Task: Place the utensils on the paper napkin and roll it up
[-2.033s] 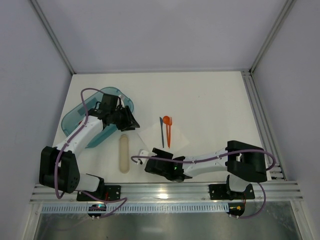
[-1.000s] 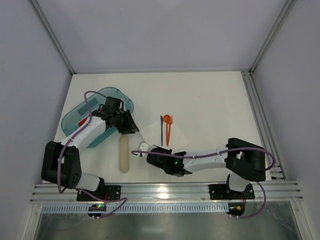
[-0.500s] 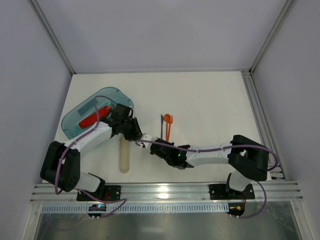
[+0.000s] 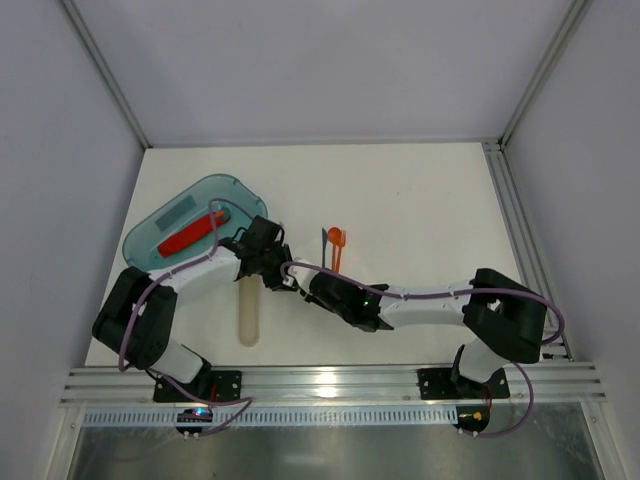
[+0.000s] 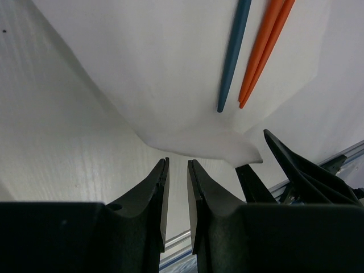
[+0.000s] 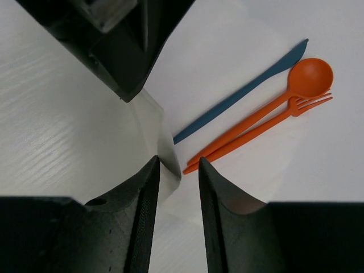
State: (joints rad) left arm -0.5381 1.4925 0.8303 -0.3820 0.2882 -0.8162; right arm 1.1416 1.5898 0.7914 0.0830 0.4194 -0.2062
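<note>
My left hand sits low over the bench with its jaws parted by a narrow slit. I see no paper between them. The lifted edge of the paper napkin lies just ahead of its fingertips.

My right hand faces it almost tip to tip, jaws apart. The napkin's curled corner stands up in the gap at its fingertips, and I cannot tell whether either finger touches it.

Just beyond that corner, the utensils lie side by side on the napkin: a blue knife, an orange spoon and an orange fork. The two orange ones touch, with the knife just beside them.

Behind the left hand, a teal tray holds a red piece.
</note>
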